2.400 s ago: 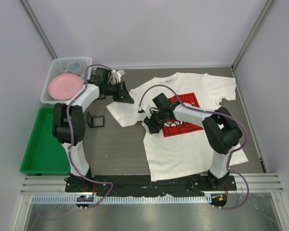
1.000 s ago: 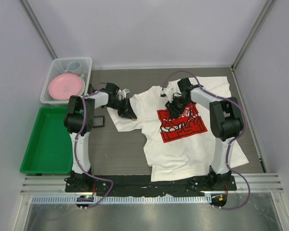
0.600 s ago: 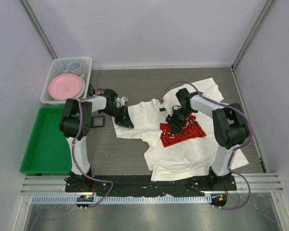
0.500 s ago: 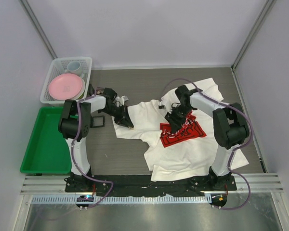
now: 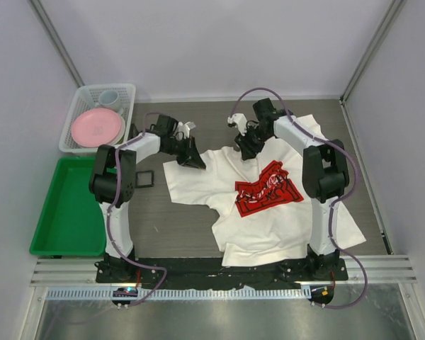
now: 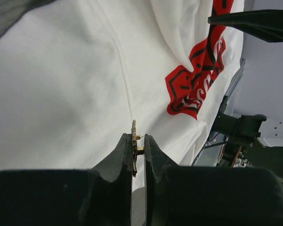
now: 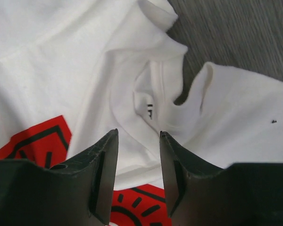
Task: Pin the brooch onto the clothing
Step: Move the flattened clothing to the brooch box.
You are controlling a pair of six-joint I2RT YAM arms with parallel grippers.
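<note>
The clothing (image 5: 198, 183), a white T-shirt with a red print (image 5: 268, 188), lies rumpled and bunched across the table. My left gripper (image 5: 192, 159) hovers over the shirt's left shoulder area, shut on a small gold brooch (image 6: 134, 140) that stands edge-on between the fingertips, just above the white cloth (image 6: 61, 94). My right gripper (image 5: 245, 146) hangs open over the folded collar (image 7: 153, 101) at the back of the shirt. Nothing is between its fingers (image 7: 109, 150). The red print (image 7: 33, 139) shows below them.
A white basket (image 5: 69, 134) holding a pink plate (image 5: 97, 126) and a cup (image 5: 109, 97) stands at the back left. A green tray (image 5: 67, 212) sits in front of it. A small black frame (image 5: 145, 178) lies on the table left of the shirt.
The shirt, flat at first, has been dragged into a crumpled heap. My right gripper has left the red print and moved back to the collar. My left gripper shifted slightly back with the brooch.
</note>
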